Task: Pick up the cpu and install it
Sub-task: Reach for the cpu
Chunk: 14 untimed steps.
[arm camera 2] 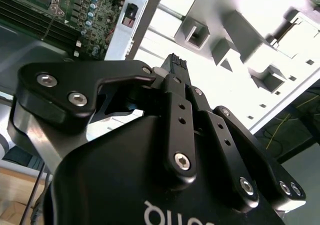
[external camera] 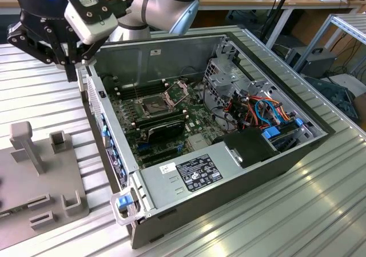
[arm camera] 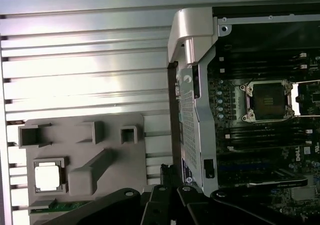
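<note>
My hand (external camera: 70, 73) hangs over the ribbed metal worktop (external camera: 40, 91), just beside the outer wall of the open computer case (external camera: 229, 171). In the first wrist view it sits between that wall and a grey tray (arm camera: 60, 140). My fingers look pressed together, and there is nothing in them. The cpu (arm camera: 48, 177) lies flat in a square pocket of the grey tray, silver side up, and it is apart from my hand. Inside the case there is a green board (external camera: 197, 117). The socket (arm camera: 267, 100) on the board is open, and its shiny frame (external camera: 178, 88) is tipped up.
</note>
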Tool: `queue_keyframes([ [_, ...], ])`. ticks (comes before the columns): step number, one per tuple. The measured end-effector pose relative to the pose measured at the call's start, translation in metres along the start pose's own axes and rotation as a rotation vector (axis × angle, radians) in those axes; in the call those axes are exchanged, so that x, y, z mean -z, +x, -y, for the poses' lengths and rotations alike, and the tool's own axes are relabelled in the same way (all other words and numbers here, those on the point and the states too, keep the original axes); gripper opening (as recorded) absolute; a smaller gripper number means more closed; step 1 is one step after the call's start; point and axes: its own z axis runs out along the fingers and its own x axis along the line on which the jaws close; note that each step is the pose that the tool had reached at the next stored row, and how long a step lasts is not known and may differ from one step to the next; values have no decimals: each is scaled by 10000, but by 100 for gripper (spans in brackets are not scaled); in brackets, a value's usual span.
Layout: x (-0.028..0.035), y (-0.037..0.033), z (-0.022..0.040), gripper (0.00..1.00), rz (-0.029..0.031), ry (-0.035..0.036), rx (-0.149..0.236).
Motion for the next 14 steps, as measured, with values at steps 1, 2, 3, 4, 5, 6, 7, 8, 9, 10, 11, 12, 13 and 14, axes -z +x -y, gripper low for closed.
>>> queue_keyframes([
  [1, 0, 15, 1, 11, 0, 0, 0],
  [2, 0, 30, 2, 11, 0, -1, 0],
  [3, 0, 45, 3, 11, 0, -1, 1],
  [4, 1, 60, 4, 11, 0, 0, 0],
  [5, 1, 75, 5, 11, 0, 0, 0],
  [6, 1, 91, 6, 11, 0, 0, 0],
  [7, 1, 105, 7, 11, 0, -1, 1],
  [8, 1, 121, 8, 11, 0, 0, 1],
  [9, 1, 136, 9, 11, 0, 0, 1],
  [10, 2, 151, 9, 11, -1, 0, 1],
  [11, 2, 168, 10, 11, 0, 0, 0],
  [12, 2, 187, 11, 11, 0, 0, 0],
  [13, 2, 204, 12, 11, 0, 0, 0],
  [14, 2, 223, 13, 11, 0, 0, 0],
])
